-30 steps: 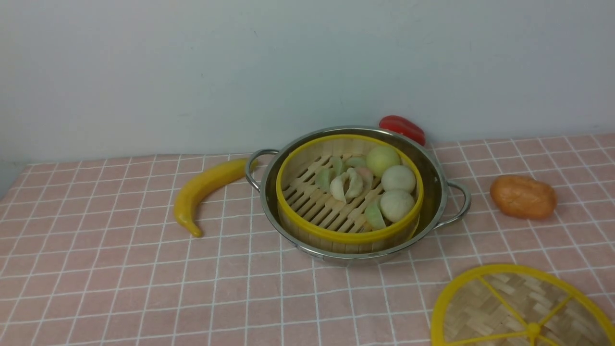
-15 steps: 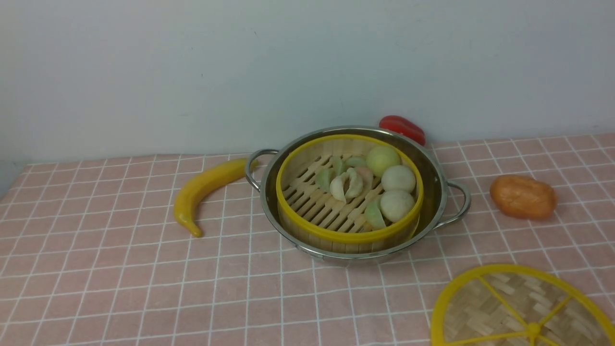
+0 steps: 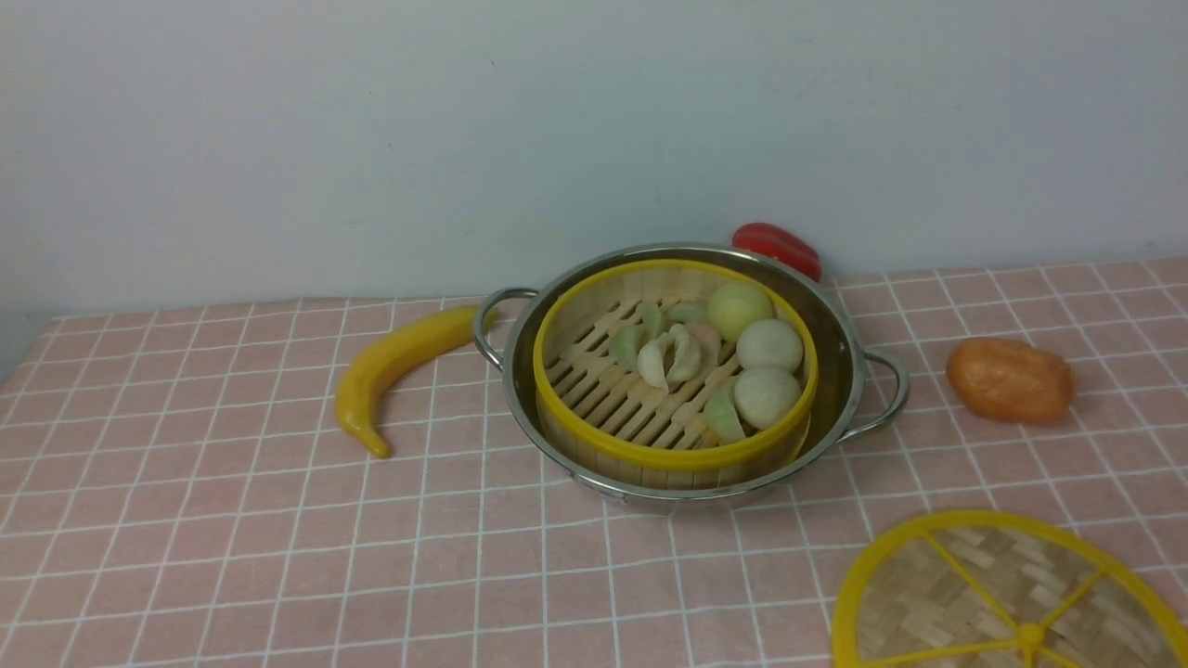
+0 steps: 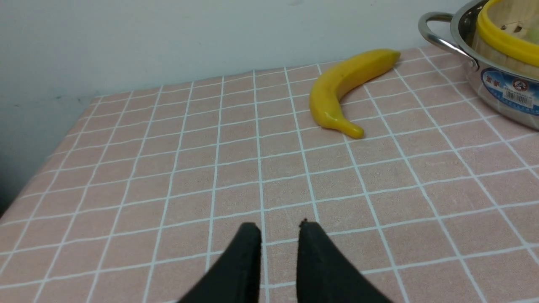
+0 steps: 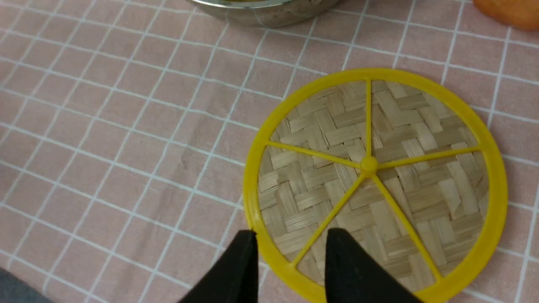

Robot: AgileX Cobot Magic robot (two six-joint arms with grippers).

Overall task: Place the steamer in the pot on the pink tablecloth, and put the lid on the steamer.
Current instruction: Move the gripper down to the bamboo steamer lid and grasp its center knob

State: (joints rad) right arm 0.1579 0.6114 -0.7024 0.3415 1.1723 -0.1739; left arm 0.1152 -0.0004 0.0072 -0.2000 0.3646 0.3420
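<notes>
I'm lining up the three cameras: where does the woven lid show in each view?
Front view: the lid lies on the pink tablecloth at the lower right corner, partly cut off.
Left wrist view: not in it.
Right wrist view: large, its yellow rim showing between the right gripper's open fingertips.
Shared landmark: the pot, seen in all three.

The only print is a blue sticker (image 4: 511, 87) on the outer wall of the stainless-steel pot (image 4: 493, 104), at about the pot's 8 o'clock, below its looped handle. It carries white characters, a round emblem and a barcode. All are too small to read.
</notes>
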